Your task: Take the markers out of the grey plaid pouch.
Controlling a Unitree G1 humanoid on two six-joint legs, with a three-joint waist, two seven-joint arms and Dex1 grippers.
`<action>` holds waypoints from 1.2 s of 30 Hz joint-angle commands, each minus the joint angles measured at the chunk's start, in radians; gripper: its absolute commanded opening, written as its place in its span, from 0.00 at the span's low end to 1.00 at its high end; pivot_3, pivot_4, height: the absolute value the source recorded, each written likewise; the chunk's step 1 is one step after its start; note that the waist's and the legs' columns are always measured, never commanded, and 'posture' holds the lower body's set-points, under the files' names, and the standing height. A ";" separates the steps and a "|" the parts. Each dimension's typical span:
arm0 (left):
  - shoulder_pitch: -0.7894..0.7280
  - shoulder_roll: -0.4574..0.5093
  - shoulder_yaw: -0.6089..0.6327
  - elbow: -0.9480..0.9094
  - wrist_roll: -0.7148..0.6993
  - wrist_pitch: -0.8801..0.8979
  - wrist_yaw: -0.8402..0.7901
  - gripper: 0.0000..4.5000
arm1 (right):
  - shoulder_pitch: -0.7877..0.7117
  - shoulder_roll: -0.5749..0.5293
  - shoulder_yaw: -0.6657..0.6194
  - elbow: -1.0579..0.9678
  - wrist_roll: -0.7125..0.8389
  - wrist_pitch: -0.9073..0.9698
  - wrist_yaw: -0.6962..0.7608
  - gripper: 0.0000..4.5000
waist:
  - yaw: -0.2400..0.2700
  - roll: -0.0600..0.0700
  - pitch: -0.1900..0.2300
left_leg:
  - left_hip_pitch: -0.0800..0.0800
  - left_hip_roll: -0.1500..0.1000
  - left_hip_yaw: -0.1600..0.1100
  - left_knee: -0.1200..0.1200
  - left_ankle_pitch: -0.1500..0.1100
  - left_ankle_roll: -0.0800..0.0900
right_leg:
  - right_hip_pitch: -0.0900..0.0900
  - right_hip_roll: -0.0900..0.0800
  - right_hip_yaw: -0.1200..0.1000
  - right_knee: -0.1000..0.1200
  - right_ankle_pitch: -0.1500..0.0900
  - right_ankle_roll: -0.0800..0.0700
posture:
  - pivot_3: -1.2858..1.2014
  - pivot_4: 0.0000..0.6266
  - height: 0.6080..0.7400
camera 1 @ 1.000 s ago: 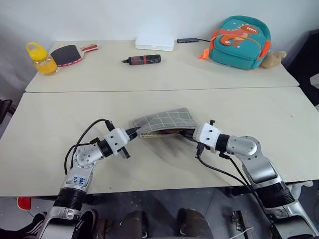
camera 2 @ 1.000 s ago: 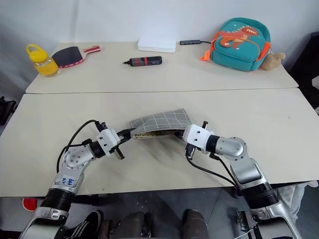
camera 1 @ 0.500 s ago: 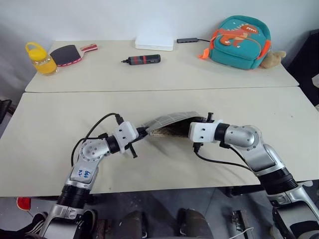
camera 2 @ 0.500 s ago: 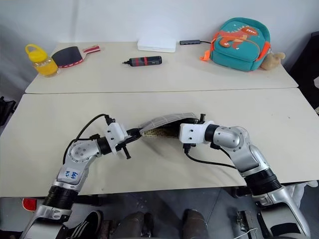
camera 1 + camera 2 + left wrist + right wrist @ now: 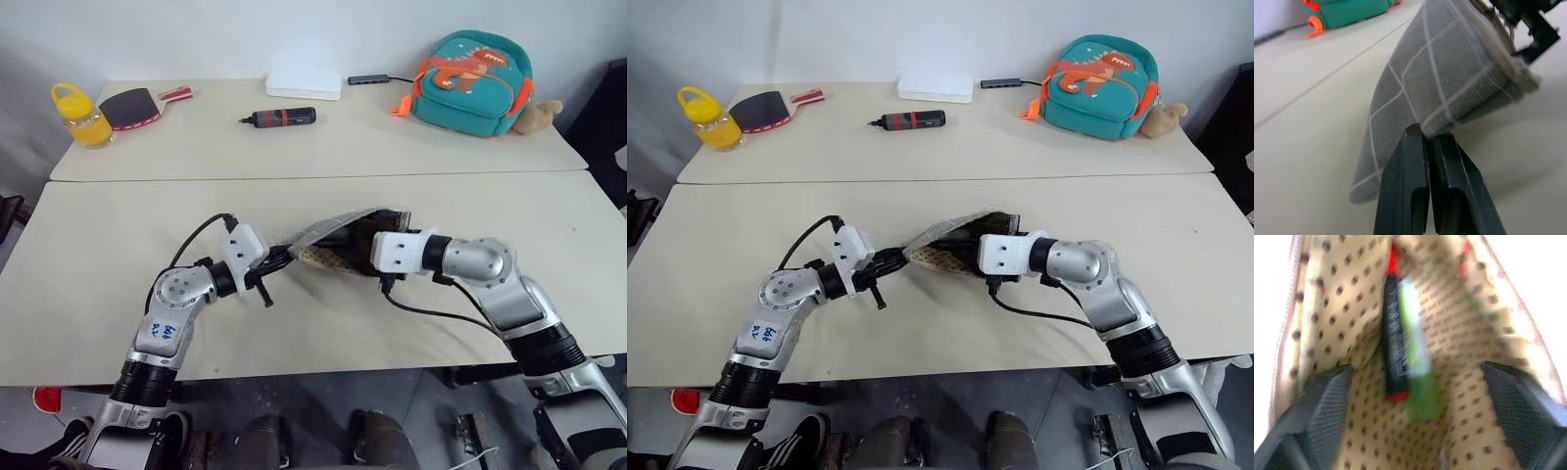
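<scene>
My left gripper [image 5: 1427,142] is clamped tight on one end of the flat grey fabric pouch with thin white grid lines [image 5: 343,233], black fingers [image 5: 1405,186] pressed together with the cloth edge pinched between them. Pouch is lifted off the near beige table [image 5: 98,274], slung between my two hands.

My right gripper [image 5: 1415,377] is inside the pouch mouth, fingers [image 5: 1317,406] spread wide against the tan dotted lining [image 5: 1459,333] on either side, holding nothing.

Between those fingers, deeper in the pouch: slim light green marker [image 5: 1415,367] lying right beside the red marker with a dark barrel [image 5: 1393,347], touching along their length. Neither is gripped.

Far table [image 5: 392,137]: thick black cylinder with a red band [image 5: 282,117], flat white box [image 5: 305,85], teal dinosaur backpack [image 5: 472,80], yellow jar [image 5: 80,116], black-and-red paddle [image 5: 132,106]. All well apart from the pouch.
</scene>
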 commanded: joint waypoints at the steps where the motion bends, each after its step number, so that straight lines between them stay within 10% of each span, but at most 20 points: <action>1: -0.002 -0.013 0.033 -0.079 -0.090 0.086 -0.009 0.00 | -0.019 -0.058 -0.027 -0.066 0.064 0.037 0.102 0.63 | 0.002 0.000 0.000 | 0.000 0.000 0.000 0.000 0.000 0.000 | 0.000 0.000 0.000 0.000 0.000 0.000 | 0.52 0.24 1.00; 14: -0.020 0.018 0.048 -0.182 -0.359 0.582 -0.052 0.00 | -0.160 -0.159 0.045 -0.159 0.144 0.320 0.395 0.56 | -0.001 0.000 0.000 | 0.000 0.000 0.000 0.000 0.000 0.000 | 0.001 0.000 0.000 0.000 0.000 0.000 | 0.52 0.24 1.00; 28: 0.011 -0.034 0.043 -0.189 -0.346 0.581 0.018 0.00 | -0.135 -0.082 0.143 -0.036 -0.004 0.217 0.300 0.56 | 0.000 0.000 0.000 | 0.000 0.000 0.000 0.001 0.000 -0.001 | 0.001 0.000 0.000 -0.001 0.000 0.000 | 0.52 0.24 1.00; 36: 0.004 -0.038 0.041 -0.182 -0.347 0.579 0.026 0.00 | -0.114 -0.074 0.154 -0.023 -0.047 0.196 0.294 0.05 | 0.000 0.000 0.000 | 0.000 0.000 0.000 0.001 0.000 -0.001 | 0.001 0.000 0.001 -0.001 0.000 0.000 | 0.52 0.24 1.00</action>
